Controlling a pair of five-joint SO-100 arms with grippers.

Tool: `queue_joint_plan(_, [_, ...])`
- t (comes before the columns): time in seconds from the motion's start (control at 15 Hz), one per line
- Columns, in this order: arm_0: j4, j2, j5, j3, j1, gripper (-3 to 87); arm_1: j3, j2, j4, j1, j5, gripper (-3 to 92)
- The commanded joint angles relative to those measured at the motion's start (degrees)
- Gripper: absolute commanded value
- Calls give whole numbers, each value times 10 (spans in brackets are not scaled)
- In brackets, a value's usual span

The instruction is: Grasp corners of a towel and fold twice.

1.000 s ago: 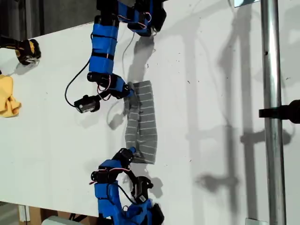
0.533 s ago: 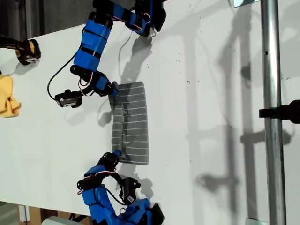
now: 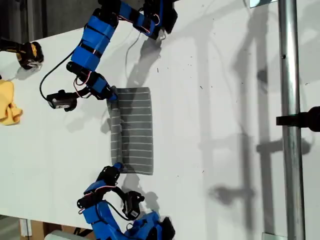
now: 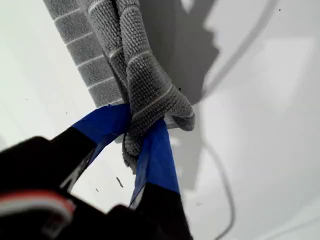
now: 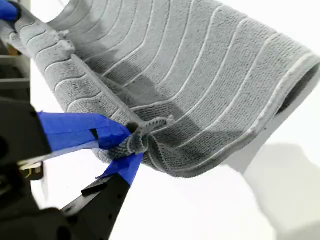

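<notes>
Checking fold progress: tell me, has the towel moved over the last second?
Yes. The towel has shifted toward the exterior view's left, away from the metal pole.

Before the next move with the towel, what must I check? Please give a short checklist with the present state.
1. My first pincer shut on a corner of the towel: ok.
2. My second pincer shut on another corner: ok.
3. Towel folded over once into a strip on the table: not yet.
4. Both layers caught in each pincer: cannot tell.
5. Fold lying flat: not ok, it bulges open in the second wrist view.
6. Yellow cloth apart from the towel: ok.
</notes>
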Motion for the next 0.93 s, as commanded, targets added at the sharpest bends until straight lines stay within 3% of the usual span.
queue_joint_plan(0.0, [-7,45,-18,20,6,-21,6,47,-12,-24,0,-2])
queue_joint_plan(0.87, [-18,61,-192,156,128,-20,147,-48,-16,-163,112,-2])
